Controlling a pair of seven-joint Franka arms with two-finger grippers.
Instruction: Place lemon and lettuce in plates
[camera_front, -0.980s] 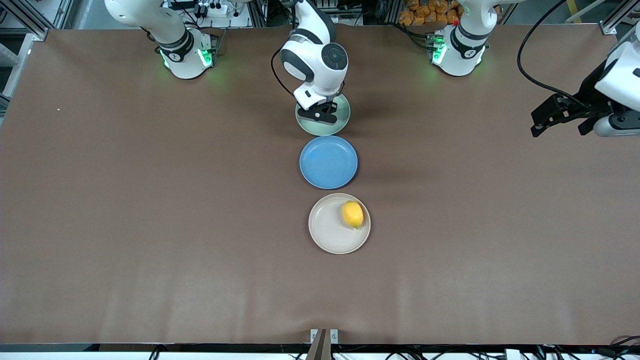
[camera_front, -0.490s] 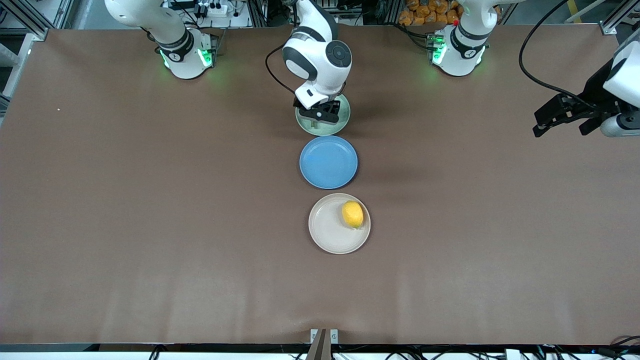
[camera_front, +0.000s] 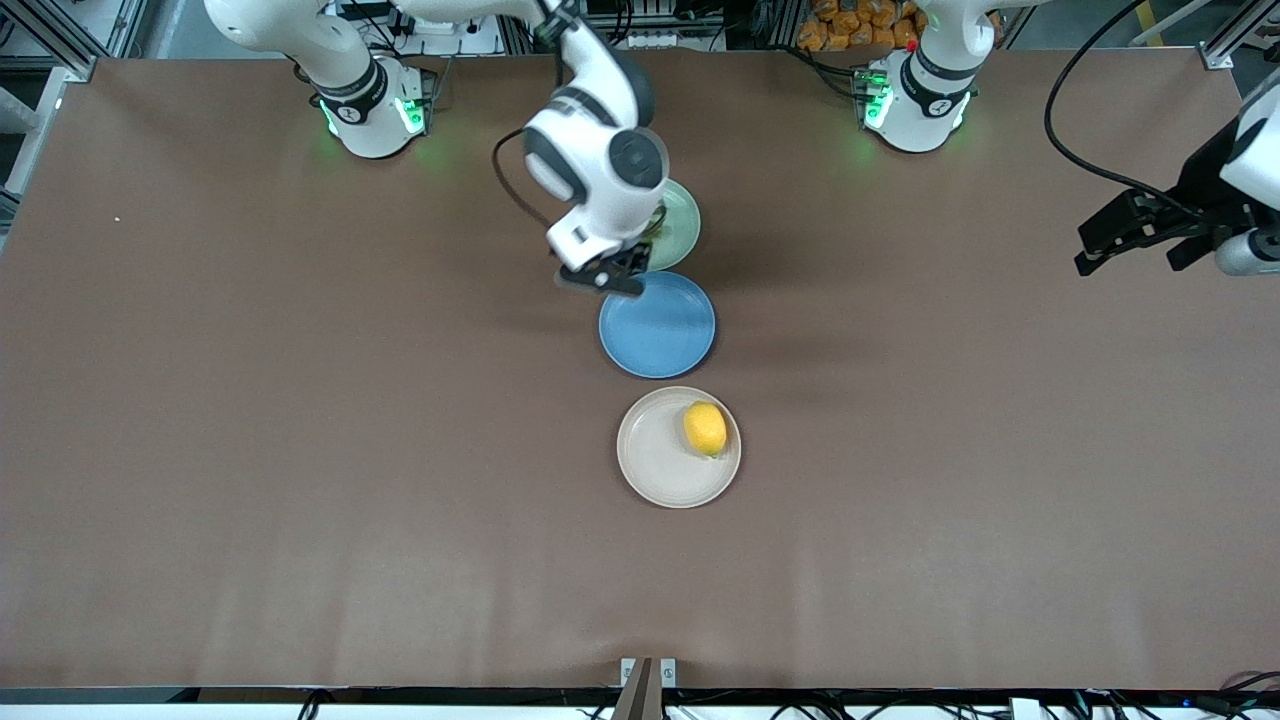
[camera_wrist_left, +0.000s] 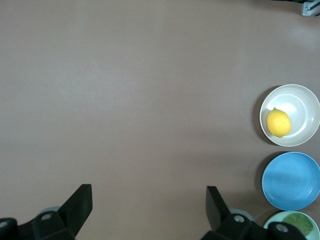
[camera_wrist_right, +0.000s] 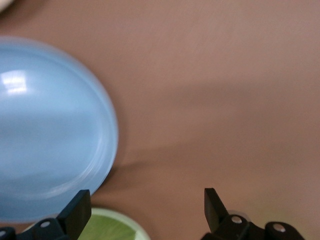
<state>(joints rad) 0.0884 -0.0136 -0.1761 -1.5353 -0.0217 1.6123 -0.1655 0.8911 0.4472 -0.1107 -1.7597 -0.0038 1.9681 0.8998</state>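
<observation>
**Both plates filled, both claws empty**

Clock directions are as the front camera shows the table.

My right gripper (camera_front: 603, 282) hovers with its fingers spread and nothing between them. It is over the spot where the pale green plate (camera_front: 682, 222) and the blue plate (camera_front: 657, 325) nearly meet. From this claw the lettuce (camera_wrist_left: 296, 223) lies at about one o'clock, inside the green plate, though my own wrist hides most of it from the front.

The lemon (camera_front: 705, 428) lies at about five o'clock from the claw. It rests in the beige-white plate (camera_front: 655, 455), toward that plate's two o'clock rim, with its long axis running roughly twelve to six.

My left gripper (camera_front: 1120, 236) waits over the left arm's end of the table, also spread and empty.

I judge the placing done. What remains is to lift my right arm clear, away from one o'clock, so I don't brush the leaf.
</observation>
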